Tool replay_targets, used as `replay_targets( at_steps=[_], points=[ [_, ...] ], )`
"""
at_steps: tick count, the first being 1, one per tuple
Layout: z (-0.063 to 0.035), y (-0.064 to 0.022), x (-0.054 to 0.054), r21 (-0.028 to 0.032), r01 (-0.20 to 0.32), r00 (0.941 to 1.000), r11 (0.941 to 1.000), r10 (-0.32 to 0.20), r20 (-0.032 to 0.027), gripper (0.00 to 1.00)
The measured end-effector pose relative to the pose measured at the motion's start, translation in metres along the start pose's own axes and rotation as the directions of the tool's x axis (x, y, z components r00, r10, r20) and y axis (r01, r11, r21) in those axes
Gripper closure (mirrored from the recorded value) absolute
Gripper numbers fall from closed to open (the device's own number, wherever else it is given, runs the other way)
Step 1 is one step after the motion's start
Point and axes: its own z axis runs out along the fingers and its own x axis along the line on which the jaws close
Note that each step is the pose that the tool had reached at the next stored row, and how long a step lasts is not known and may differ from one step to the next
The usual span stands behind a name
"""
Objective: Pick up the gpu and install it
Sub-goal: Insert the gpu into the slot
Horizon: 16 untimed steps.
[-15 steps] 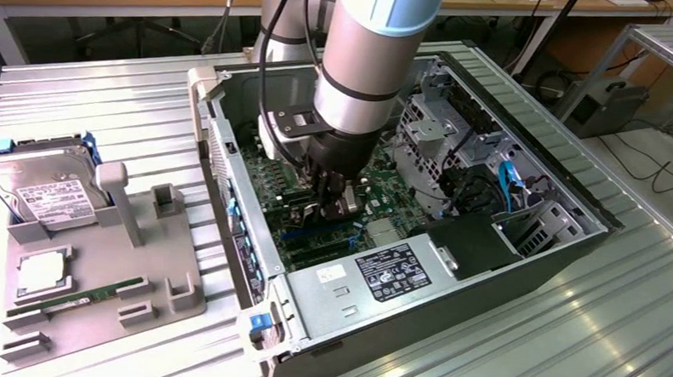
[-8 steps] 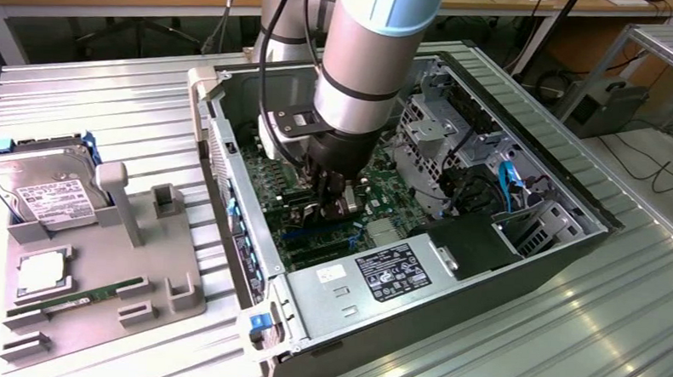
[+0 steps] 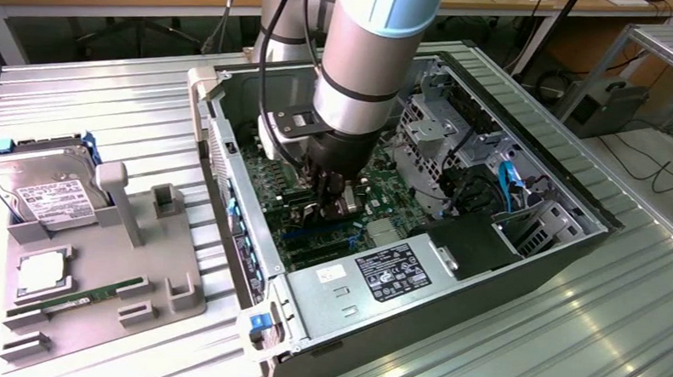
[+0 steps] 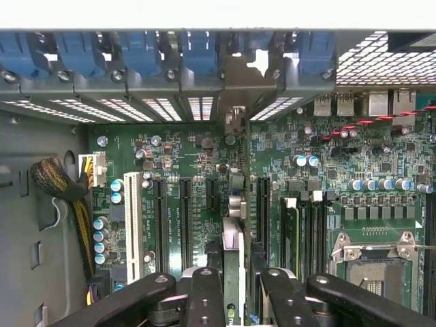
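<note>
Exterior view: robot arm reaches down into an open computer case (image 3: 563, 217) on a ribbed metal counter (image 3: 113, 102), its gripper (image 3: 333, 207) low over the motherboard (image 3: 270, 198). Wrist view: black fingers (image 4: 206, 300) clamp the gpu (image 4: 233, 259) edge-on, upright at six o'clock, its silver bracket (image 4: 235, 119) pointing to twelve o'clock toward the rear slot openings. Judged step: seating the card. It calls for a straight, level push into the expansion slot (image 4: 262, 211) alongside.

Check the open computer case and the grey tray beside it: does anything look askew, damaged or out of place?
Nothing stands out. The hand holds the gpu edge-on over the motherboard slots, and the hard drive sits in the tray.
</note>
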Motion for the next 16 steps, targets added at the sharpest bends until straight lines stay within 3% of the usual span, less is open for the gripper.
replay_targets(
  at_steps=[16],
  points=[
    [-0.0004,0.0,-0.0019,0.0,0.0,1.0,1.0,0.0,0.0005,0.74]
  ],
)
